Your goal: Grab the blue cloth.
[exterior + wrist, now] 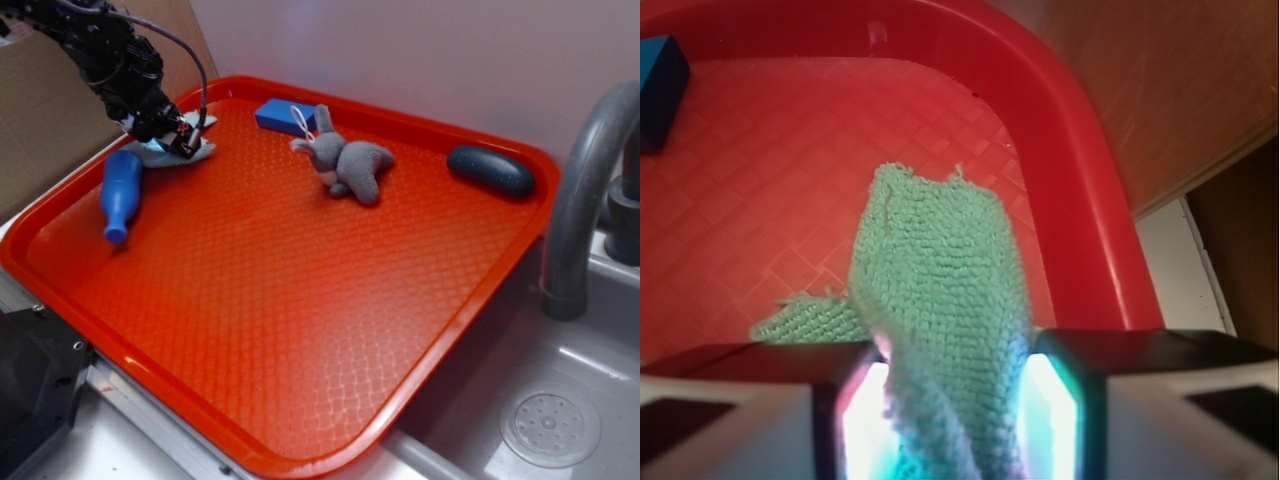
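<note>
The blue cloth (196, 151) is a small pale grey-blue rag lying near the back left rim of the red tray (300, 330), just beyond the blue bottle. In the wrist view the cloth (940, 290) looks pale green and woven; one fold of it rises up between the two jaws. My gripper (178, 140) is down on it and shut on the cloth, its fingers (760, 410) pressing the fabric from both sides (953, 420). The rest of the cloth trails onto the tray floor.
A bright blue plastic bottle (120, 195) lies beside the cloth. A blue block (285, 116), a grey plush rabbit (345, 160) and a dark oval object (490, 170) sit along the tray's back. The tray rim (1080, 160) runs close on the right. A faucet (585, 200) and sink stand right.
</note>
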